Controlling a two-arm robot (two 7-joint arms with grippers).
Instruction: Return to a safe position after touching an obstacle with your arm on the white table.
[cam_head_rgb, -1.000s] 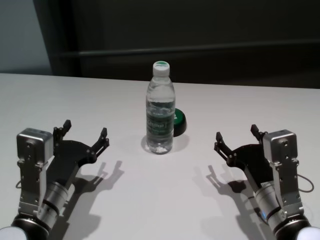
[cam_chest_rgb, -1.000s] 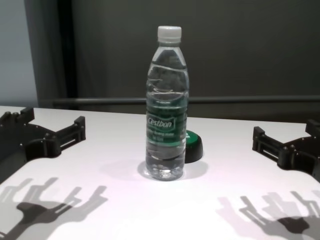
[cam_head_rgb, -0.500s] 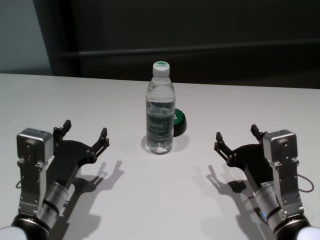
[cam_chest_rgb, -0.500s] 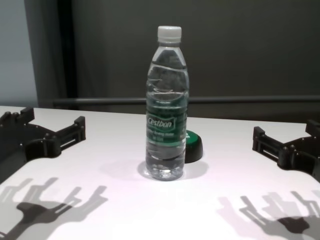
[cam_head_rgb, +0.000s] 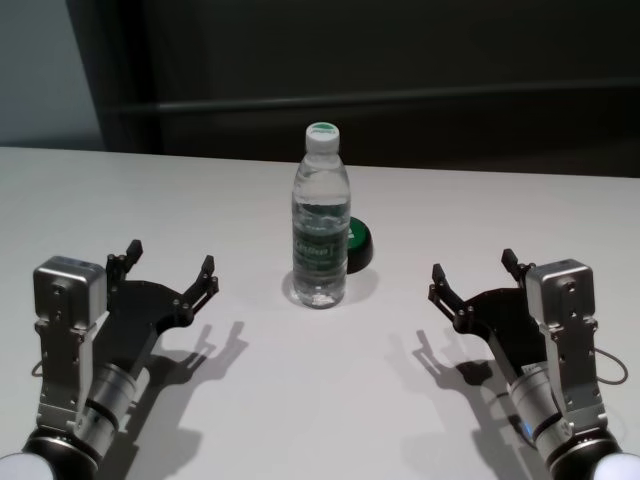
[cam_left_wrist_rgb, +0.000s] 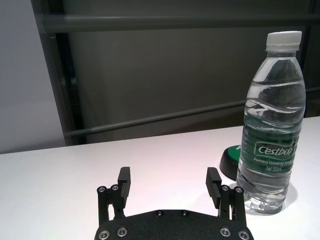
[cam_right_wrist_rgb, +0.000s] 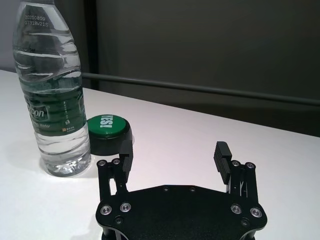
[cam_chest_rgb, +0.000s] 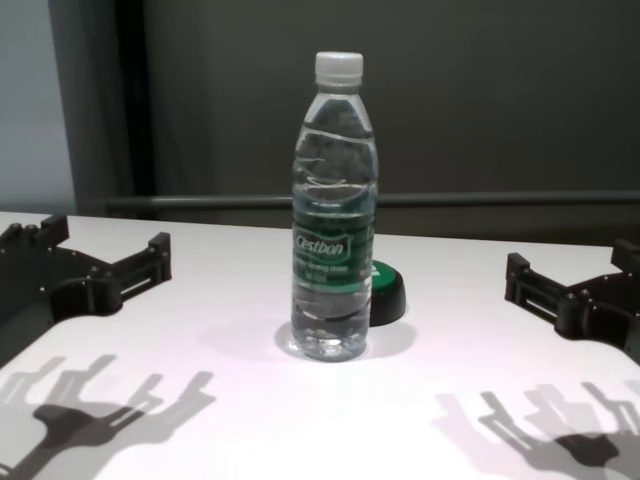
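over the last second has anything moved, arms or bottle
Nothing has visibly changed. The left gripper and right gripper hang open above the white table, one on each side, both clear of the water bottle. The bottle stands upright in the same spot, with the black disc just behind it on the robot's right.

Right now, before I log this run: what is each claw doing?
Left claw: open, holding nothing, left of the bottle.
Right claw: open, holding nothing, right of the bottle.
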